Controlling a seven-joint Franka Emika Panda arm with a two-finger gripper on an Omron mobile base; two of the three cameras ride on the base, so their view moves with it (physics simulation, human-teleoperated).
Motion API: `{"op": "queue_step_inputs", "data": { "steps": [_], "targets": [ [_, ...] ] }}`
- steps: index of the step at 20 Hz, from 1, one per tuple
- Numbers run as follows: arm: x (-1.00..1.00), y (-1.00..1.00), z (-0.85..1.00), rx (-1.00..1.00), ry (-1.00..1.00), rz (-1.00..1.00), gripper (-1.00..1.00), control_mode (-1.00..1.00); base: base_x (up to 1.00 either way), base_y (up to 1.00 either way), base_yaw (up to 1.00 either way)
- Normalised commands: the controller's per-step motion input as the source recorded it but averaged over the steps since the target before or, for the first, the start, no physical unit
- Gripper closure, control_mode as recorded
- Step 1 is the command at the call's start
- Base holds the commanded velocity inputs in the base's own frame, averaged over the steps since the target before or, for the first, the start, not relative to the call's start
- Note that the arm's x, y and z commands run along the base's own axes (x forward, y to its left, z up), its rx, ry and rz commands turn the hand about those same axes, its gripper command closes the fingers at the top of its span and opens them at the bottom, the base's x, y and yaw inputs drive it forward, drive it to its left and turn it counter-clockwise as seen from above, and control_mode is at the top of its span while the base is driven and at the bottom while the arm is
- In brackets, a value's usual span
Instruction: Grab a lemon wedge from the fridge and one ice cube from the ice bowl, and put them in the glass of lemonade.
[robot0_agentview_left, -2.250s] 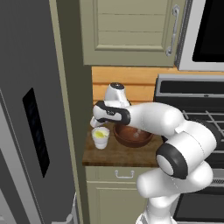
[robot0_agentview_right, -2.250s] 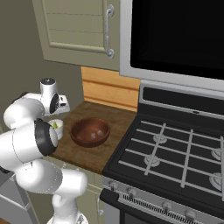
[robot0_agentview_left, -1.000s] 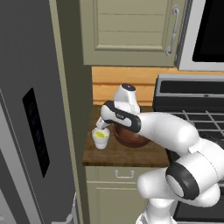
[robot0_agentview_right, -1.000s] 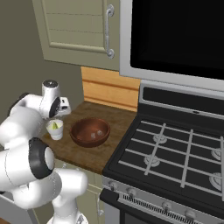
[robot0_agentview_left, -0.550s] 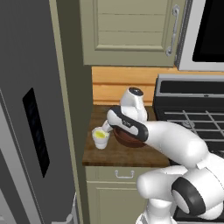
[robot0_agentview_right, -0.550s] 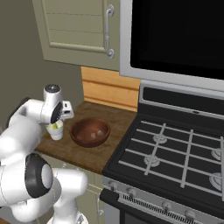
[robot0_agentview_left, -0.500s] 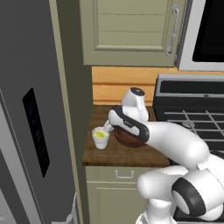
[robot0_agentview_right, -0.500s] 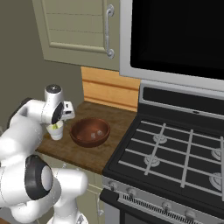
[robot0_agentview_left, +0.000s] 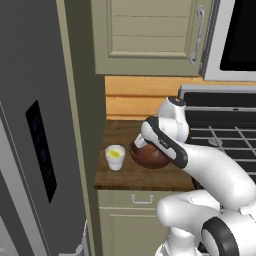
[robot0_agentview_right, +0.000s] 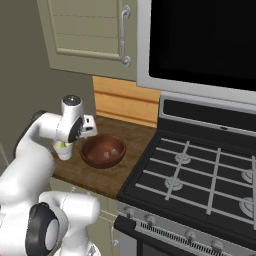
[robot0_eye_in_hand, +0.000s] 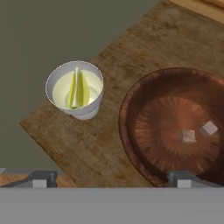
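Observation:
The glass of lemonade (robot0_eye_in_hand: 75, 89) stands on the wooden counter, a yellow lemon wedge (robot0_eye_in_hand: 79, 87) upright in its pale liquid. Right of it sits the reddish-brown ice bowl (robot0_eye_in_hand: 144, 131) with two ice cubes, one (robot0_eye_in_hand: 188, 136) near the middle and one (robot0_eye_in_hand: 209, 128) beside it. My gripper (robot0_eye_in_hand: 111, 181) hangs open above the counter, one fingertip over the bowl's near rim, nothing between the fingers. In the left base view the hand (robot0_agentview_left: 142, 140) is over the left edge of the ice bowl (robot0_agentview_left: 152, 159), next to the glass (robot0_agentview_left: 115, 156). The grey fridge (robot0_agentview_left: 30, 150) stands at the left.
A black stove with light grey grates (robot0_agentview_right: 200, 170) adjoins the counter on the right, with a microwave (robot0_agentview_right: 200, 40) above it. Beige wall cupboards (robot0_agentview_left: 150, 35) hang over the counter. The counter's front edge (robot0_agentview_left: 145, 186) is near the bowl, and a drawer (robot0_agentview_left: 142, 200) sits below.
The hand has moved right, from above the glass to the bowl's left rim. The gripper has stayed open. Glass and bowl have not moved.

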Motion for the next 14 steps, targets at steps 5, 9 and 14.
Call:
{"op": "queue_step_inputs", "data": {
  "steps": [5,9,14],
  "targets": [
    [-0.24,-0.19,0.23,-0.12,0.0,-0.15,-1.0,-1.0,0.0,0.0,0.0],
    [-0.09,-0.4,-0.19,0.0,-0.1,-0.04,-1.0,-1.0,0.0,0.0,0.0],
    [0.0,-0.41,-0.02,0.0,-0.05,-0.12,-1.0,-1.0,0.0,0.0,0.0]
  ]
}}
